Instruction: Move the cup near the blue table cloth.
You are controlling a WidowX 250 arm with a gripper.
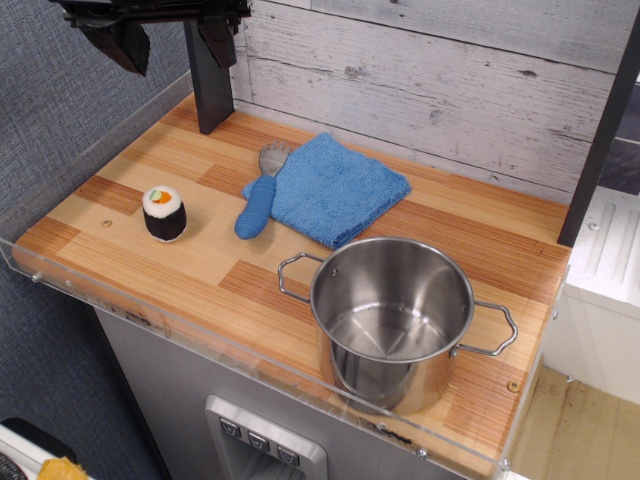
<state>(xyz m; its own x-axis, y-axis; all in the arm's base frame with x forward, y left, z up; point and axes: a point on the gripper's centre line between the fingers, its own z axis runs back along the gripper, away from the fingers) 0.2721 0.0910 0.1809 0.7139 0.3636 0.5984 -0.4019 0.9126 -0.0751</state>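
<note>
- Clear plastic guard [200, 345]: runs along the near edge and up the left side of the counter; transparent, with small fasteners visible.
- Steel pot [392, 322]: near right, upright, two wire loop handles pointing left and right; inside bare and shiny; standing close to the front edge.
- Wooden counter [130, 255]: striped light and reddish planks, carrying all items listed.
- Cup [164, 213]: left of centre, standing on end; small black cylinder, white top face with an orange and green middle. Alone on bare wood, well apart from the pot, separated from the towel by the utensil; nothing touching it.
- Utensil [258, 201]: blue handle pointing toward the front, grey head toward the back; lying flat against the left edge of the towel, between towel and cup.
- Blue table cloth [333, 187]: square terry towel, flat, turned cornerwise, centre back of the counter, behind the pot and not touching it.
- Dark post [208, 82]: upright at the back left, foot on the counter.
- Gripper [165, 42]: top left corner, high above the counter, black, partly cut off by the picture edge; two fingers hanging spread apart, nothing between them; far from the cup.
- Whitewashed plank wall [430, 90]: behind the counter.
</note>
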